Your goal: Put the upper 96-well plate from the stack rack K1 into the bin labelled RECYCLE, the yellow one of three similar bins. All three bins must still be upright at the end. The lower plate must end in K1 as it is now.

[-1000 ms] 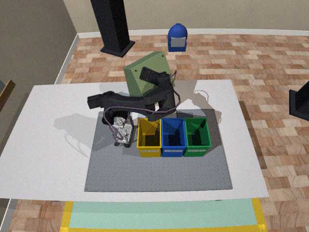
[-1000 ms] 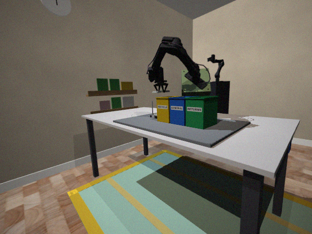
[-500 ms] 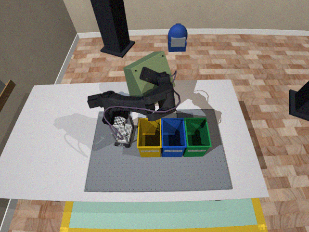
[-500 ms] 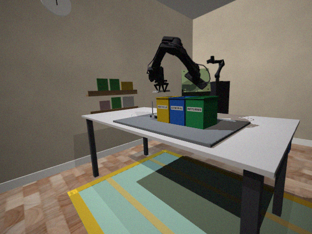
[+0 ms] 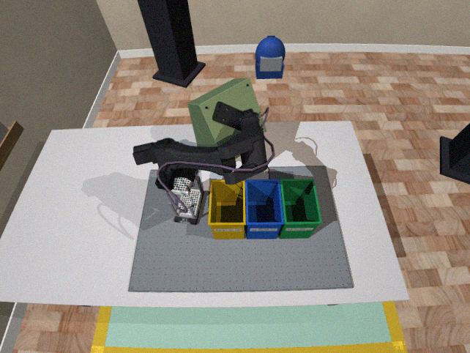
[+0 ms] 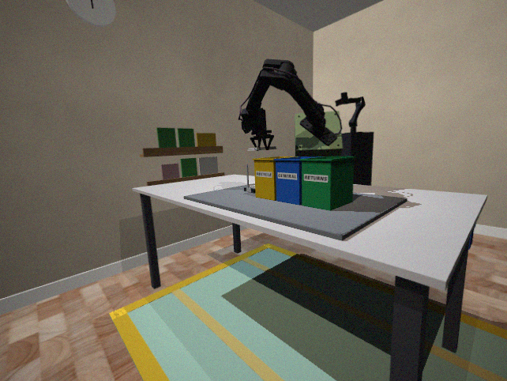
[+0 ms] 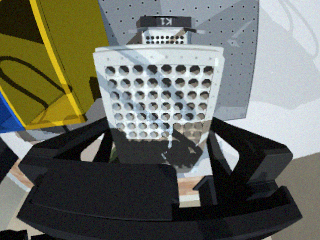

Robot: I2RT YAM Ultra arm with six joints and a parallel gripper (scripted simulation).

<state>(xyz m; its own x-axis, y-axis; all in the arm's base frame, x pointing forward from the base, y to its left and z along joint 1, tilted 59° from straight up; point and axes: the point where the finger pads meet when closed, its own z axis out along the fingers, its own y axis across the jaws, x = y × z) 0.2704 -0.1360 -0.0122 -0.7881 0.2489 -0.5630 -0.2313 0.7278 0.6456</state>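
My gripper point(image 5: 178, 187) point(image 6: 261, 143) point(image 7: 159, 120) is shut on the upper 96-well plate point(image 5: 181, 184) point(image 6: 261, 148) point(image 7: 160, 97), a white plate with a grid of round wells. It holds the plate level in the air, above the stack rack K1 point(image 5: 186, 219) point(image 6: 247, 188) point(image 7: 165, 22). The lower plate point(image 5: 192, 200) point(image 7: 165, 36) lies in the rack below. The yellow RECYCLE bin point(image 5: 226, 229) point(image 6: 264, 178) point(image 7: 65, 50) stands upright just to the right of the rack; the held plate is left of its opening.
The blue GENERAL bin point(image 5: 264, 229) point(image 6: 287, 180) and the green RETURNS bin point(image 5: 299, 228) point(image 6: 327, 180) stand upright in a row beside the yellow one on the grey mat point(image 5: 242, 266) point(image 6: 311, 216). A green box point(image 5: 216, 110) stands behind the arm's base.
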